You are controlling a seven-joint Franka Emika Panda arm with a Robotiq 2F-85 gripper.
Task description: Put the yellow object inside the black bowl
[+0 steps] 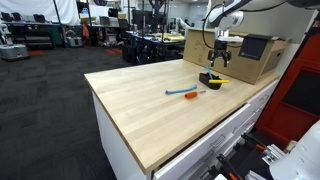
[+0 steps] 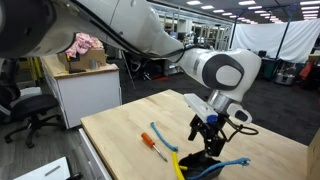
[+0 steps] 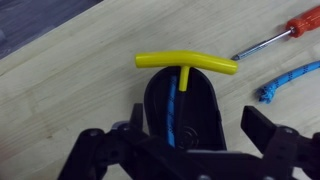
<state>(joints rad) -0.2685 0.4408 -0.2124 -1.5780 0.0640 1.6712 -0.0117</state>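
1 yellow tool (image 3: 187, 63) lies on the rim of the black bowl (image 3: 205, 105), its rod inside; my claw (image 3: 192, 128) hangs above, fingers spread apart.

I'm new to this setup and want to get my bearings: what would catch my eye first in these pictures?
The bright yellow T-shaped object stands out, lying at the rim of the black bowl with its stem pointing into it. The gripper hangs right above the bowl, fingers spread open. Nearby on the pale wooden table lie a red-handled screwdriver and a blue cord.
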